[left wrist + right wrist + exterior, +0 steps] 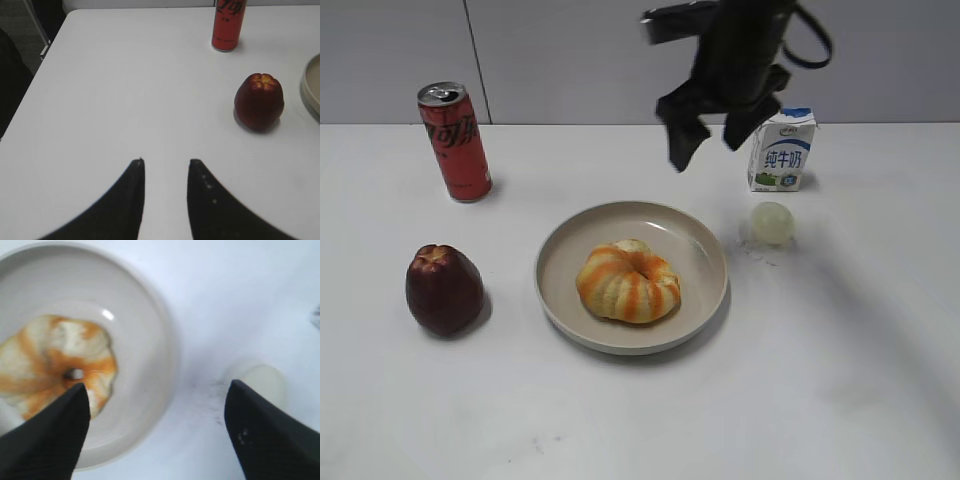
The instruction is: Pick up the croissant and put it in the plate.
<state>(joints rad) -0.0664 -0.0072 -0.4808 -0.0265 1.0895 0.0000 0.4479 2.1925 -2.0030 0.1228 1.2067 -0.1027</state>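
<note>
The croissant (628,281), ring-like with orange and cream stripes, lies in the beige plate (560,262) at the table's middle. It also shows in the right wrist view (55,360) inside the plate (155,345). My right gripper (710,140) hangs open and empty high above the plate's far right rim; its jaws (157,395) are spread wide over the plate edge. My left gripper (166,162) is open and empty above bare table, left of the apple; it is out of the exterior view.
A dark red apple (443,288) sits left of the plate, also in the left wrist view (259,101). A red cola can (454,141) stands at back left. A milk carton (782,150) and a pale egg (772,222) are at back right.
</note>
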